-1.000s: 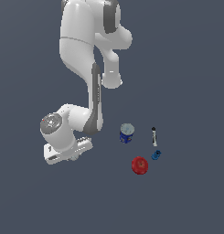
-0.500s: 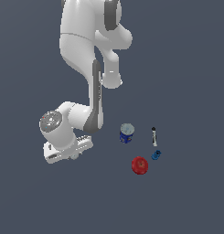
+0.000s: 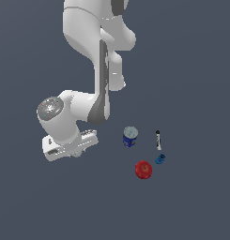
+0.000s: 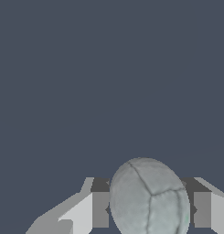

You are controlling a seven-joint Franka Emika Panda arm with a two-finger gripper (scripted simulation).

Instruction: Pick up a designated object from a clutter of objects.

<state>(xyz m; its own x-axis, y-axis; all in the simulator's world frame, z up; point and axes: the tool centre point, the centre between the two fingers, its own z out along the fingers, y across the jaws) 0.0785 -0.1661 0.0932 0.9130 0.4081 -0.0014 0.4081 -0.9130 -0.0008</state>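
In the exterior view my gripper point(image 3: 74, 149) hangs low over the floor at the exterior view's left, well apart from the rest of the clutter. The pale ball barely shows here; my hand's white body hides most of it, and I cannot tell from this view how my fingers stand. The floor point(image 3: 191, 70) is a flat, uniform dark grey-blue that fills the whole background with no walls or edges. Off to the exterior view's right stands the blue can point(image 3: 130, 137) with its pale top, upright. Beyond it lies the thin black-and-white stick point(image 3: 157, 139), with the tiny blue piece point(image 3: 160, 159) just below its end, and the red round object point(image 3: 143, 169) sits near that piece. None of them lies between me and my hand.

In the wrist view the pale ball point(image 4: 149, 198) sits right between my two fingers point(image 4: 100, 208), which stand on either side of it, seemingly touching it. Only bare grey floor lies behind.
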